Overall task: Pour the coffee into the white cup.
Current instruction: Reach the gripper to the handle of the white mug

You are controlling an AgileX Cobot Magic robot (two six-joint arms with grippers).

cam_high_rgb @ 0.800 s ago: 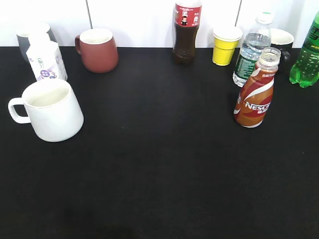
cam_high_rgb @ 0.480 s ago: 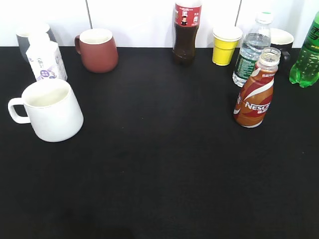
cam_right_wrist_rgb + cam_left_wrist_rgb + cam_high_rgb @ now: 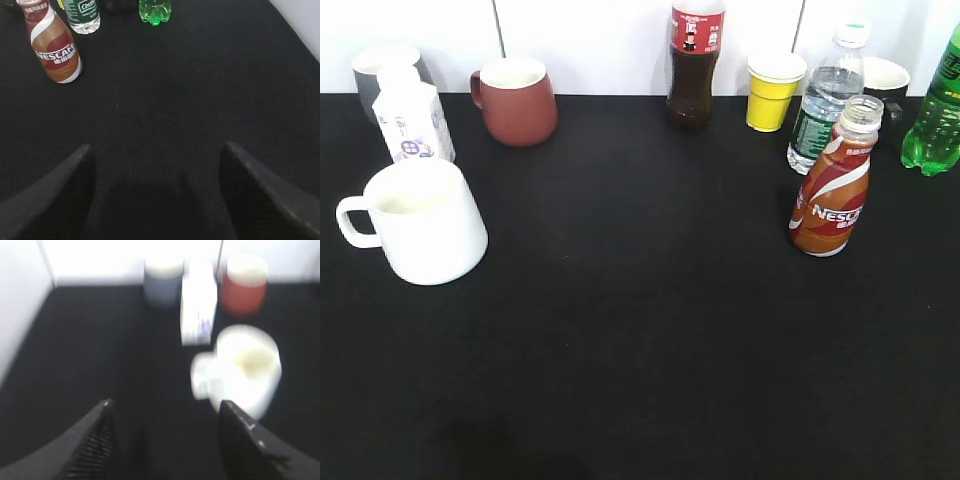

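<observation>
The brown Nescafe coffee bottle (image 3: 832, 190) stands upright and uncapped at the right of the black table; it also shows at the top left of the right wrist view (image 3: 54, 47). The white cup (image 3: 425, 220) stands at the left, handle to the left, and shows blurred in the left wrist view (image 3: 245, 367). My left gripper (image 3: 165, 412) is open and empty, short of the cup and to its left. My right gripper (image 3: 157, 155) is open and empty, well short of the bottle. Neither gripper shows in the exterior view.
Along the back stand a grey cup (image 3: 380, 75), a small white bottle (image 3: 410, 115), a red-brown mug (image 3: 517, 100), a cola bottle (image 3: 694, 62), a yellow cup (image 3: 773, 90), a water bottle (image 3: 825, 100), a black cup (image 3: 888, 85) and a green bottle (image 3: 935, 110).
</observation>
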